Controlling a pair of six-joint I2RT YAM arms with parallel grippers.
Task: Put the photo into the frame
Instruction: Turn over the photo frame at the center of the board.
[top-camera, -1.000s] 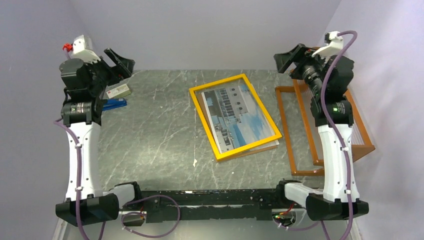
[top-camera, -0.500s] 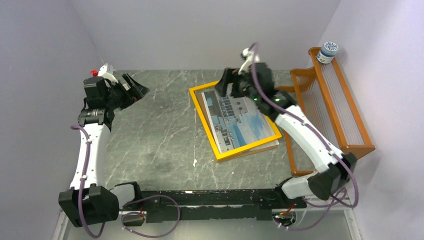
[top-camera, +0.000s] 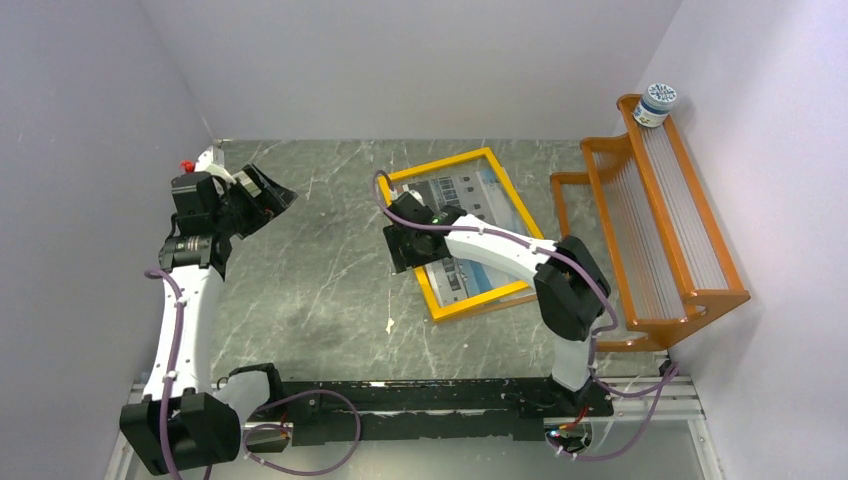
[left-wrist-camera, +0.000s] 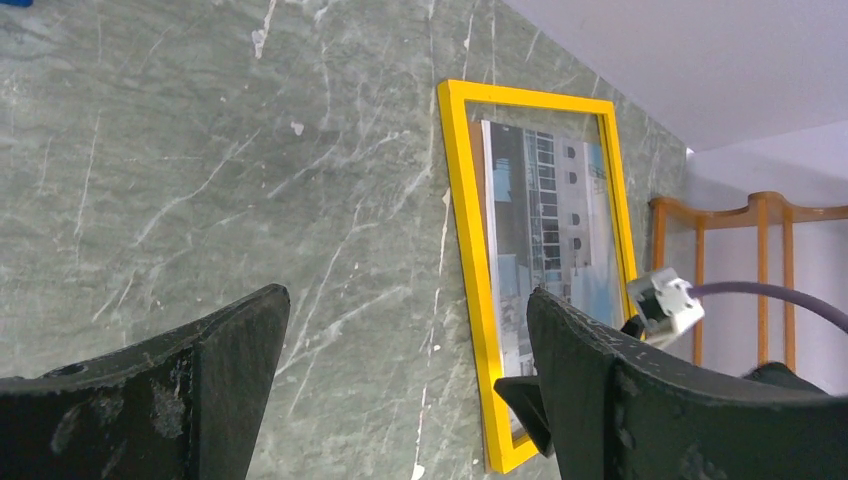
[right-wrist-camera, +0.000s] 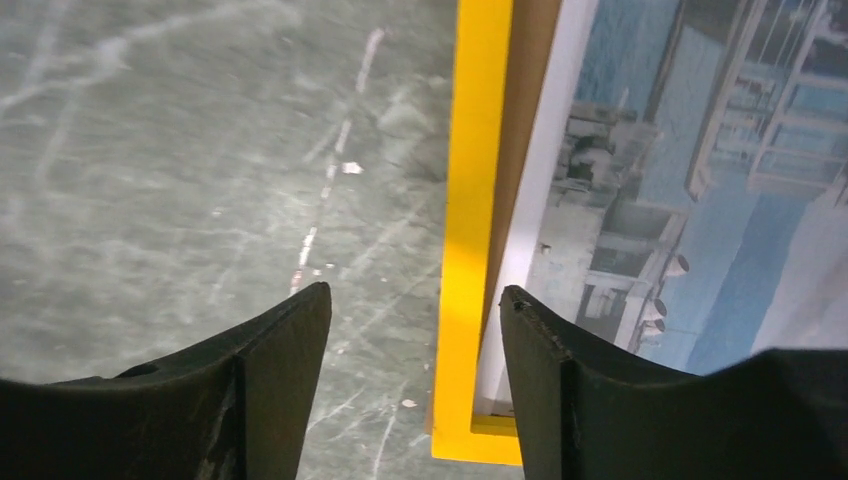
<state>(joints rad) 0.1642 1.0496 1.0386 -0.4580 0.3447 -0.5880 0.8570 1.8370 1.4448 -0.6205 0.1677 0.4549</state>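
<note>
Plainly, the only label in sight was the blue-and-white one on the small jar (top-camera: 657, 103) atop the orange slatted rack (top-camera: 680, 240) at 2 o'clock in the overhead view, and its lettering was too small to read. The photo (top-camera: 480, 200) showed a pale multi-storey building against blue sky, with no legible writing.

The yellow frame (top-camera: 437, 166) lay flat and askew on the grey marble table (top-camera: 310, 260), just toward 1 o'clock from the centre, with the photo inside its border under the pane. The right arm crossed the print from 4 o'clock and hid its middle band. From the right wrist, a brown strip ran between the yellow border and the print's white margin; what it belonged to was unclear. In the left wrist view, the frame's nearest corner was in view beside a dark finger.

The right gripper (right-wrist-camera: 415, 295) hung over the frame's 9 o'clock long side, near its 7 o'clock corner. Its fingers were apart, with the yellow border and bare table between them. They clamped nothing, and whether a tip touched the wood I could not tell. The left gripper (left-wrist-camera: 408, 298) stood at 10 o'clock, well apart from the frame, its fingers spread wide and empty above the marble.
</note>
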